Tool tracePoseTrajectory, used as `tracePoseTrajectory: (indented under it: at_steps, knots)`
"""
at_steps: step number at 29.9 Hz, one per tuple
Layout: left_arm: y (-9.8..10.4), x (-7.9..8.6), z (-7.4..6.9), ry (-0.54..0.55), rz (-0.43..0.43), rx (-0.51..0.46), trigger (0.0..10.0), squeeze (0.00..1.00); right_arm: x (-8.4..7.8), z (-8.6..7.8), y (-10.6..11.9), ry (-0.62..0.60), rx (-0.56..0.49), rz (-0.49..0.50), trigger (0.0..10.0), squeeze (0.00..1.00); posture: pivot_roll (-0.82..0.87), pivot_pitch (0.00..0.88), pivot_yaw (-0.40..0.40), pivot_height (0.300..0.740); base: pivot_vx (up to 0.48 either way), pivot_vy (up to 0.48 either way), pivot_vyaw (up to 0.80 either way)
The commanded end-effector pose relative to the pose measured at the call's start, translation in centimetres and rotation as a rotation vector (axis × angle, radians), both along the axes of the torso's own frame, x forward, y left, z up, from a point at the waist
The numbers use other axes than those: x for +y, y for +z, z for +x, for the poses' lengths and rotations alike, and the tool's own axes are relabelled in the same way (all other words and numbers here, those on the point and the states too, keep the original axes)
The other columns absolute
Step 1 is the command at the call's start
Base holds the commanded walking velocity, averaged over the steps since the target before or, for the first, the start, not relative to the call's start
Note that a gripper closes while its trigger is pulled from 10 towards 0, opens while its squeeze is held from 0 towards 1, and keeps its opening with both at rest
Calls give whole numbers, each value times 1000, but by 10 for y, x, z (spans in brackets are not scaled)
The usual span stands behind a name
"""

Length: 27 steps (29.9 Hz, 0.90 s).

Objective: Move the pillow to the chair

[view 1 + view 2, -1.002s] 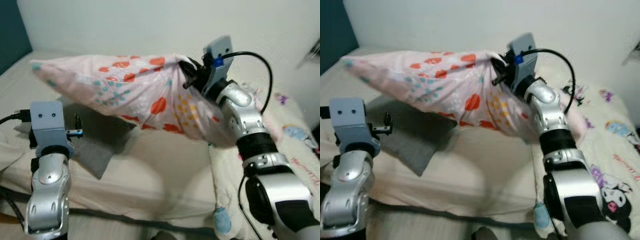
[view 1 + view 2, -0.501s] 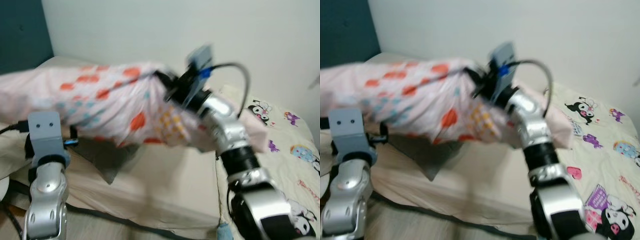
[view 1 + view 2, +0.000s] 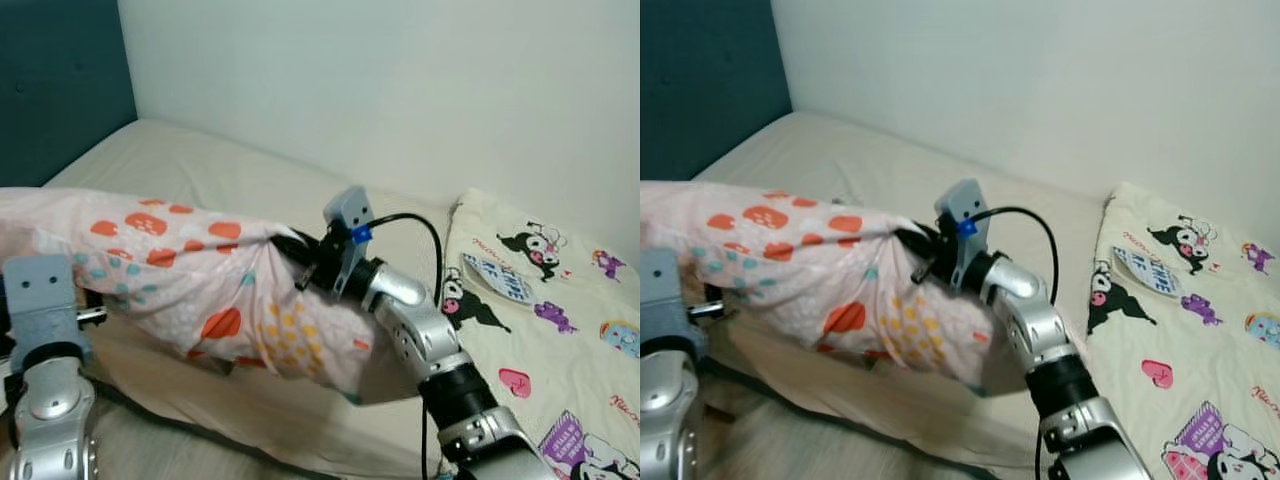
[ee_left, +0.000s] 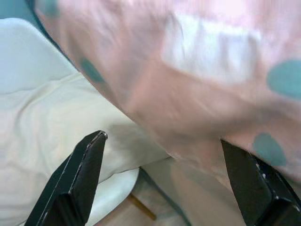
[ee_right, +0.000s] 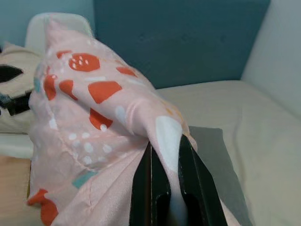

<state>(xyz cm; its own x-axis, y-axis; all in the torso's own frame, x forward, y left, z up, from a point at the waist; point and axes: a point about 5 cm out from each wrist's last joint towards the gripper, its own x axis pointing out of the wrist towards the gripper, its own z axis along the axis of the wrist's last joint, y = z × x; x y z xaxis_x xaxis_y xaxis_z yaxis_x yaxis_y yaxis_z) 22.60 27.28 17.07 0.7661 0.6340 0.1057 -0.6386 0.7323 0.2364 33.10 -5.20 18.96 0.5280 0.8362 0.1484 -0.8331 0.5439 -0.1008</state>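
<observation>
The pink pillow (image 3: 190,285) with red, teal and yellow spots hangs in the air before the bed, reaching from the left edge to the middle of the eye views. My right gripper (image 3: 297,262) is shut on a bunched fold of the pillow's upper side, whose fabric is pinched between the black fingers (image 5: 141,188). My left gripper (image 4: 162,141) is open just under the pillow's far end (image 4: 188,70), fingers (image 4: 82,179) spread wide and holding nothing. A white chair (image 4: 37,52) with a cream cushion (image 4: 51,136) lies beyond the left gripper.
The beige bed (image 3: 200,170) runs behind the pillow, against a teal headboard (image 3: 60,80) and a white wall. A cream blanket (image 3: 540,300) printed with cartoon figures covers the bed's right part. A wooden chair leg (image 4: 141,207) stands on the floor.
The camera has swung, so the whole scene has shifted. The pillow, still held by the right gripper, now hangs lower and further left, and its far end is over the left gripper.
</observation>
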Motion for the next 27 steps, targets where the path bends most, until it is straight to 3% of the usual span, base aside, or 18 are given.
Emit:
tracePoseTrajectory:
  at_steps: [1, 3, 5, 8, 11, 14, 18, 21, 22, 25, 27]
  knots:
    - [9, 25, -20, 158, 76, -9, 10000, 0, 5, -5, 26, 36, -104, 58, 0, 0, 65, 0, -166, 740, 0, 0, 794]
    - [9, 25, -20, 158, 76, -9, 10000, 0, 5, -5, 26, 36, -104, 58, 0, 0, 65, 0, -166, 740, 0, 0, 794]
    - [20, 43, -33, 285, 135, -25, 10000, 0, 5, -4, 29, 36, -113, 62, 0, 0, 71, 0, -169, 740, 0, 0, 794]
    - [31, 55, -42, 371, 178, -48, 10000, 0, 3, -3, 32, 31, -120, 67, 0, 0, 76, 0, -171, 740, 0, 0, 794]
    - [34, 58, -44, 390, 188, -58, 10000, 0, 3, -3, 33, 28, -120, 69, 0, 0, 76, 0, -171, 740, 0, 0, 794]
    - [46, 50, -39, 353, 215, -109, 10000, 0, 4, -3, 36, 34, -124, 69, 0, 0, 77, 0, -171, 740, 0, 0, 794]
    - [46, 38, -29, 260, 208, -118, 10000, 0, 5, -4, 36, 40, -122, 67, 0, 0, 79, 0, -175, 740, 0, 0, 794]
    - [36, 5, -8, 45, 193, -92, 10000, 0, 6, -3, 32, 47, -111, 60, 0, 0, 79, 0, -177, 740, 0, 0, 794]
    - [36, 5, -8, 45, 193, -92, 10000, 0, 6, -3, 32, 47, -111, 60, 0, 0, 79, 0, -177, 740, 0, 0, 794]
    - [19, -17, -2, -58, 116, -63, 10000, 0, 4, -3, 25, 41, -87, 50, 0, 0, 77, 0, -177, 740, 0, 0, 794]
    - [19, -17, -2, -58, 116, -63, 10000, 0, 4, -3, 25, 41, -87, 50, 0, 0, 77, 0, -177, 740, 0, 0, 794]
